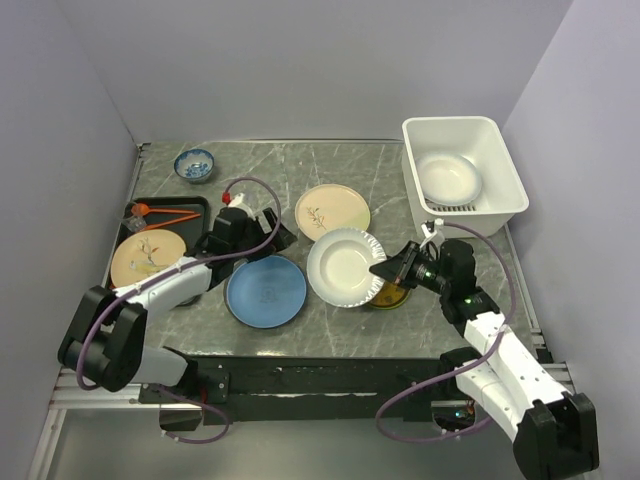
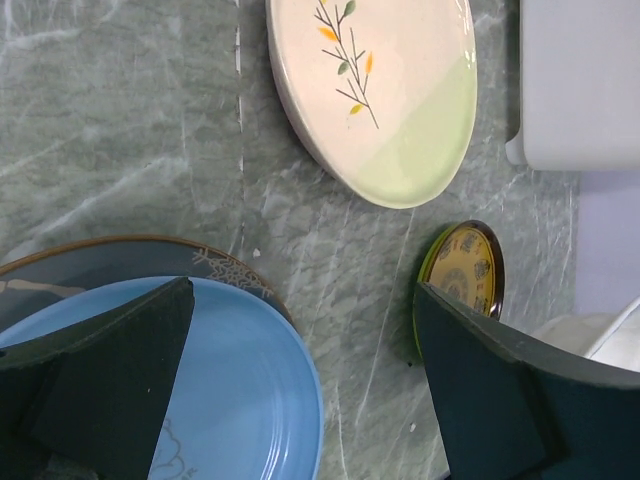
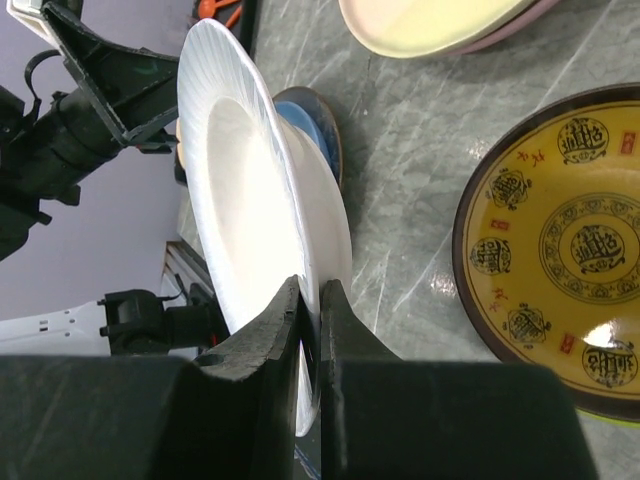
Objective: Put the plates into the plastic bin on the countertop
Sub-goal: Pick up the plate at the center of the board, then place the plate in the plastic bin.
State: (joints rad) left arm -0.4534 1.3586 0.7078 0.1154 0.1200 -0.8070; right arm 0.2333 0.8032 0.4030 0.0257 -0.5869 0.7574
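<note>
Two fingers of the right gripper (image 3: 312, 300) are pinching the rim of a ribbed white plate (image 1: 345, 265), which is being held at a slant over the countertop (image 1: 270, 175). It is sitting just beside the small yellow-patterned plate (image 3: 570, 250) and well apart from the plastic bin (image 1: 500, 160) at the far right corner, where another white plate (image 1: 448, 178) is lying inside. The left gripper (image 2: 303, 300) is hanging with its jaws spread wide over the far edge of the blue plate (image 1: 265, 290), gripping nothing, with the cream sprig plate (image 1: 332, 210) lying just beyond.
</note>
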